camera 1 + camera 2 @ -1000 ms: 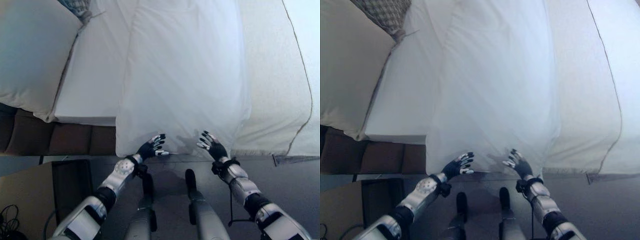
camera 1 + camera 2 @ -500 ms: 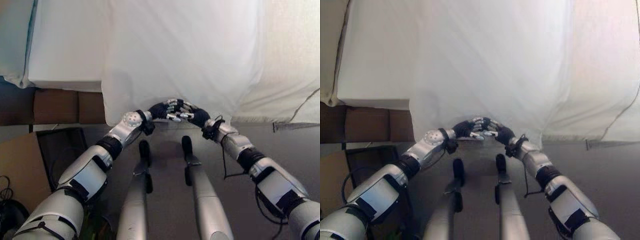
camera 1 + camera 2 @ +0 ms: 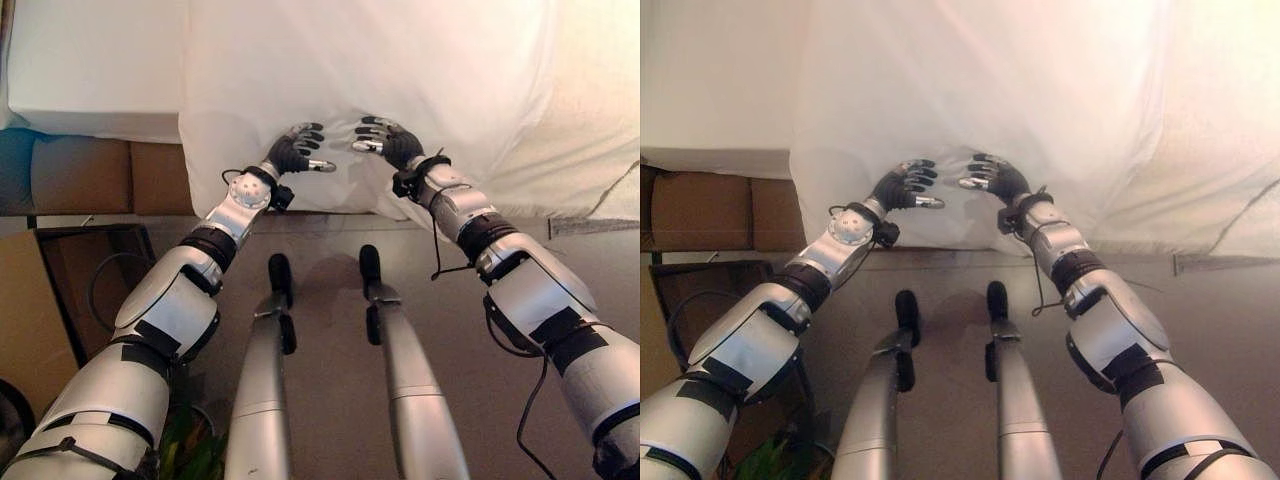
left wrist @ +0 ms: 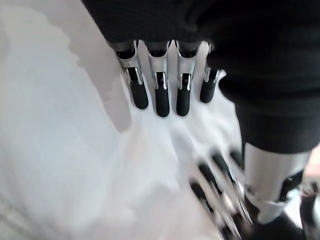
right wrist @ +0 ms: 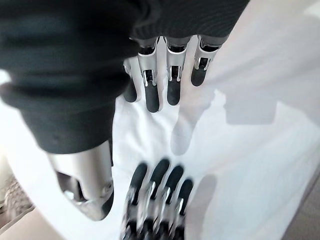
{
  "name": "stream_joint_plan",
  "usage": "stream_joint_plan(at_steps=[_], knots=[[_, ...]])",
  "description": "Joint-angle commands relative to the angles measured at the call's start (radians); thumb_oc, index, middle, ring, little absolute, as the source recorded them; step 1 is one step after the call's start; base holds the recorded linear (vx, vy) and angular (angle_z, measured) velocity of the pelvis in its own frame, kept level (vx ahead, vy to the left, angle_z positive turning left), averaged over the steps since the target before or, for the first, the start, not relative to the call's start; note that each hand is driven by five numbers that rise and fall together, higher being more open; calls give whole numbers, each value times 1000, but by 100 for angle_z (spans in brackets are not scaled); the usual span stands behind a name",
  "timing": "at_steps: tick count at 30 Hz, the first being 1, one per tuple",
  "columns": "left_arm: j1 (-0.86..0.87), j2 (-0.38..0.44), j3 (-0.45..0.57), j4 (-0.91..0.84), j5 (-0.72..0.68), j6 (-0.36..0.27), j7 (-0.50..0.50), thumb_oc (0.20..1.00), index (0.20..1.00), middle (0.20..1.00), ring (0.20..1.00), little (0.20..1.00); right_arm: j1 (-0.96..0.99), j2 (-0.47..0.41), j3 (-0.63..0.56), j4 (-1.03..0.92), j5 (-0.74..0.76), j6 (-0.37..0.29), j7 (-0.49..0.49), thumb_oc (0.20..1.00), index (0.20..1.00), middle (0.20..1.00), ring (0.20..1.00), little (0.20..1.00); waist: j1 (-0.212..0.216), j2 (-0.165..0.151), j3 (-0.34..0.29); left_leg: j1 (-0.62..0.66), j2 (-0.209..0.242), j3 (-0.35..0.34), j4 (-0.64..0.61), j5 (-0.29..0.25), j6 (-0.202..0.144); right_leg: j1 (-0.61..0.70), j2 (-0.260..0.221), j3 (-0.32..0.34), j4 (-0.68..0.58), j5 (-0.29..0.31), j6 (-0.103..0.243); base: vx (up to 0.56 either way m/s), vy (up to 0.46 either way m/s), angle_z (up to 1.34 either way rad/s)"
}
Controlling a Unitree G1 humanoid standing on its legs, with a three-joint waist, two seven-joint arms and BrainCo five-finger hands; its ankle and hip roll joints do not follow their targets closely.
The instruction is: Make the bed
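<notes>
A white duvet (image 3: 370, 60) lies along the bed and hangs over its near edge. Both hands are against that hanging face, just above the hem. My left hand (image 3: 295, 150) and right hand (image 3: 385, 140) face each other a short gap apart, palms toward the cloth. In the left wrist view the left hand's fingers (image 4: 157, 95) reach out nearly straight over the white cloth, with the right hand's fingers (image 4: 220, 175) opposite. The right wrist view shows the right hand's fingers (image 5: 170, 80) just as relaxed. Neither hand has cloth pinched.
A white sheeted mattress (image 3: 90, 70) shows left of the duvet, on a brown bed base (image 3: 90, 175). A cream cover with a dark seam (image 3: 600, 120) hangs to the right. A cardboard box (image 3: 25, 320) stands on the grey floor at the left.
The camera has dipped and moved closer. The hands, together by the duvet half a second ago, have moved down and forward and parted a little.
</notes>
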Motion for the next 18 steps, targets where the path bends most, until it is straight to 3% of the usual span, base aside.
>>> stream_joint_plan(at_steps=[1,5,11,18], knots=[[-77,41,66,84,27,-37,89,1000,1000,1000,1000,1000,-67,-2,-45,86,-55,-67,-95,1000,1000,1000,1000,1000,11,-13,-25,17,42,-21,-9,-5,-75,21,-63,40,-46,18,69,0,0,0],[-56,77,127,113,3,-18,151,1000,1000,1000,1000,1000,-55,-38,-97,148,-68,-49,-172,1000,1000,1000,1000,1000,10,-13,-12,27,41,-19,-3,-14,-72,34,-63,42,-44,6,64,31,8,0],[18,134,210,160,-31,9,151,1000,1000,1000,1000,1000,35,-131,-180,204,-83,-26,-196,1000,1000,1000,1000,1000,10,-8,-10,76,40,-14,-23,-25,-69,80,-66,37,-54,-6,61,20,0,0],[298,167,391,111,-85,-14,130,1000,1000,1000,1000,1000,308,-221,-376,210,-46,-41,-218,1000,1000,1000,1000,1000,18,-1,-6,185,38,-12,-96,-14,-73,190,-61,27,-108,-10,58,5,-21,1]])
